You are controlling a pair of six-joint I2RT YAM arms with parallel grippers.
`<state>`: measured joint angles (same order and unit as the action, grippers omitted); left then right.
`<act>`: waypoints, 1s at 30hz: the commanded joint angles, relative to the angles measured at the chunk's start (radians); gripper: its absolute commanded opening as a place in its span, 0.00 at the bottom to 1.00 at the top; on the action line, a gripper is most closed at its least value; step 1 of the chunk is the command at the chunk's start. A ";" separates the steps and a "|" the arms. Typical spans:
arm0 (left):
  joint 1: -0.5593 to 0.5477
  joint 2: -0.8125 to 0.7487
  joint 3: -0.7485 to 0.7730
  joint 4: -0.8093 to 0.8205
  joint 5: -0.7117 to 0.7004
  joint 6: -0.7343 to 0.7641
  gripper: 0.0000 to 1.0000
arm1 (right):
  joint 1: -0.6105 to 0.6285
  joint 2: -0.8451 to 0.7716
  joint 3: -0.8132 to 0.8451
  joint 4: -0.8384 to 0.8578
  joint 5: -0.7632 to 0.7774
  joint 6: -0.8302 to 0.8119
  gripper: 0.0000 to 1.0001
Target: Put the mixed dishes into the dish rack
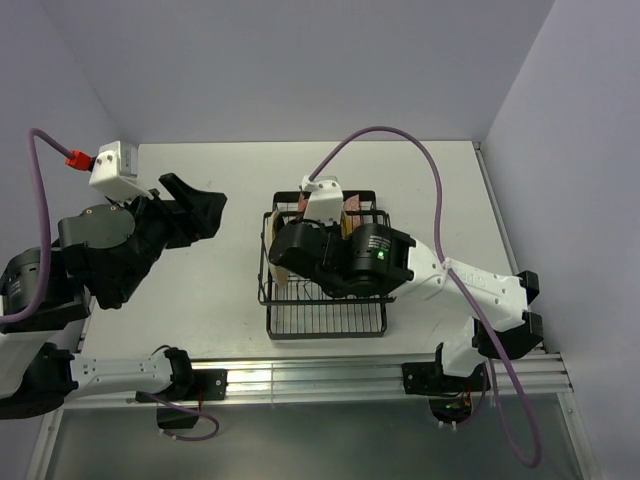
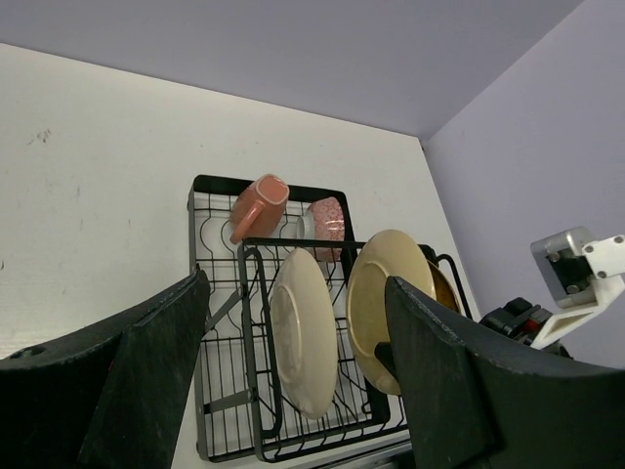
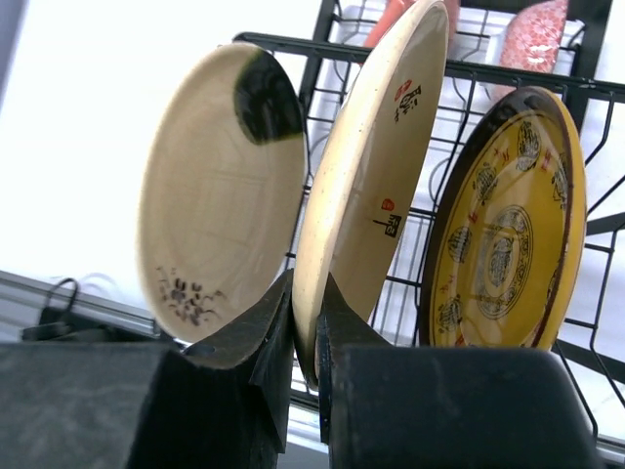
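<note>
From above, the black wire dish rack (image 1: 325,318) sits on the white table (image 1: 220,290). The right arm (image 1: 360,260) covers most of it, so the plates hardly show.

The right wrist view gets in close. Three round plates stand on edge in the rack's slots. The right claw (image 3: 305,327) is pinched narrow on the bottom rim of the middle cream plate (image 3: 376,166) — one black finger on each face. This plate is speckled, with small red and black marks. To its left stands the other cream plate (image 3: 220,195), smooth, with a dark patch near the top and tiny dark marks low down. To its right is the yellow plate (image 3: 508,225), shiny, with a dark brown rim and rings of black pattern.

The left wrist view shows the far end of the rack, which the close view mostly cuts off. There the pinkish mug (image 2: 259,205) sits tilted on the wires. Beside it is what may be the small bowl (image 2: 327,217) — pink and spotted from here, too far off to be sure. The left claw (image 2: 293,283) is spread wide, holding nothing, well apart from the rack.
</note>
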<state>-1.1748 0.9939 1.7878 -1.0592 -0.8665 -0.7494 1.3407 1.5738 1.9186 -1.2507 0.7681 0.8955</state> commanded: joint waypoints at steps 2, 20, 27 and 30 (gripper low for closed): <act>-0.005 0.008 -0.002 0.024 0.011 -0.004 0.78 | -0.006 -0.054 0.049 0.051 0.022 0.008 0.00; -0.005 0.014 -0.014 0.036 0.030 -0.002 0.78 | -0.018 -0.287 -0.271 0.304 -0.102 0.003 0.00; -0.005 0.017 -0.016 0.038 0.040 -0.007 0.78 | -0.025 -0.327 -0.362 0.353 -0.125 0.005 0.00; -0.005 0.017 -0.015 0.038 0.038 -0.008 0.78 | -0.029 -0.336 -0.386 0.367 -0.136 0.008 0.00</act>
<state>-1.1748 1.0061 1.7710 -1.0534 -0.8349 -0.7494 1.3155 1.2747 1.5463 -0.9676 0.6529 0.8921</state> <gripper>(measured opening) 0.779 0.166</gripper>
